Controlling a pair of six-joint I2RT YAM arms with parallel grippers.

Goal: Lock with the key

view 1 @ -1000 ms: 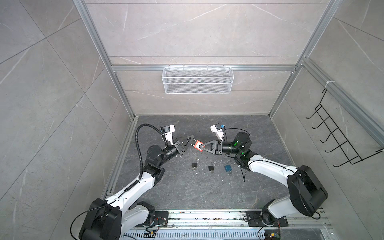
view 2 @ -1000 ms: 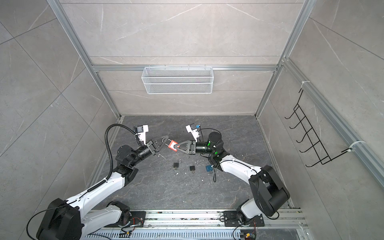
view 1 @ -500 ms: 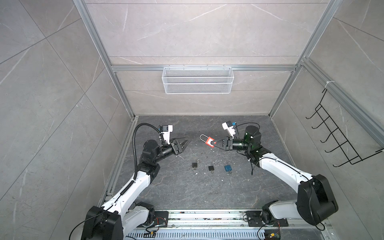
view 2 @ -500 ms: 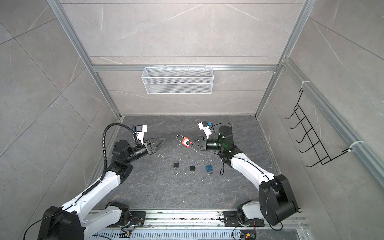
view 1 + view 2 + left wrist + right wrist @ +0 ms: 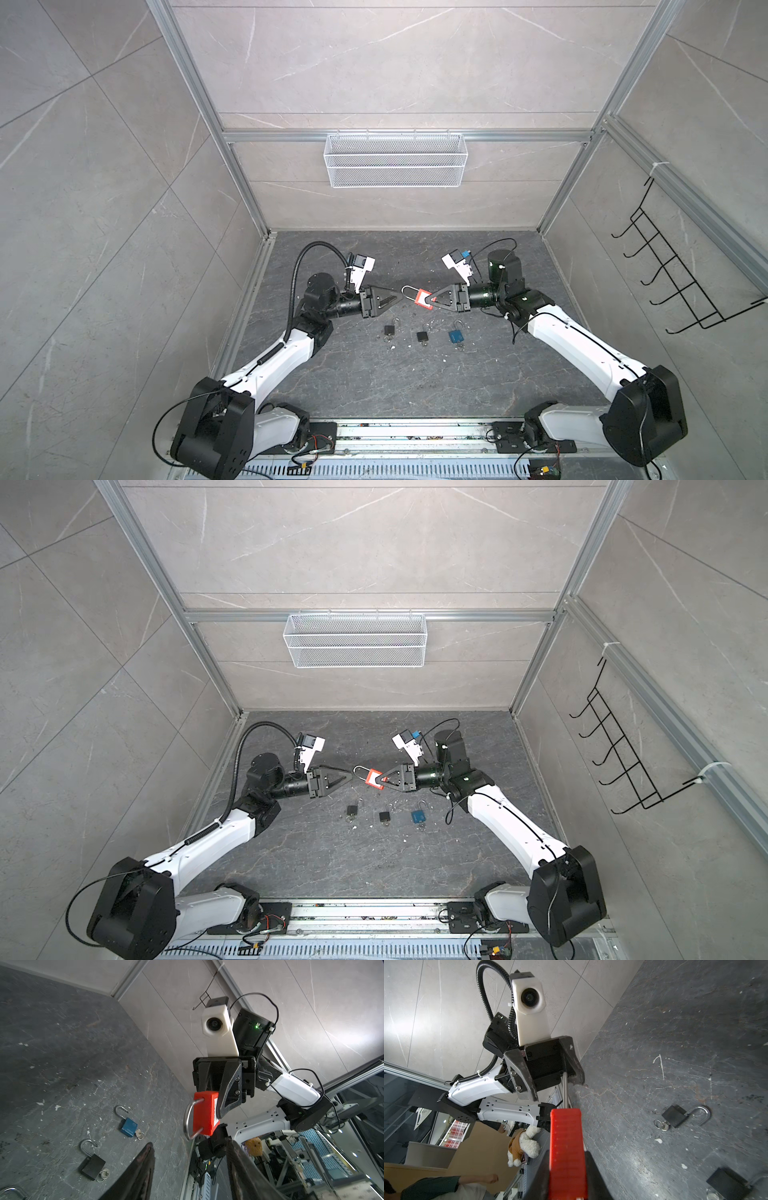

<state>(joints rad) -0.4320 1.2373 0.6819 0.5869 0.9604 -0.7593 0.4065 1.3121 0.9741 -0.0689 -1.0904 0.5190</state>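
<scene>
- Red padlock (image 5: 423, 298) sat clamped by its body in my right gripper (image 5: 434, 300) in both top views, shackle (image 5: 408, 291) pointing to 9 o'clock at my left gripper (image 5: 397, 296), whose jaws stood apart just beside it.
- Left wrist: padlock (image 5: 204, 1113) lay ahead, shackle (image 5: 188, 1118) nearest.
- Right wrist: shackle (image 5: 565, 1088) ran lengthwise toward the left jaws' gap; I couldn't make out the key.
</scene>
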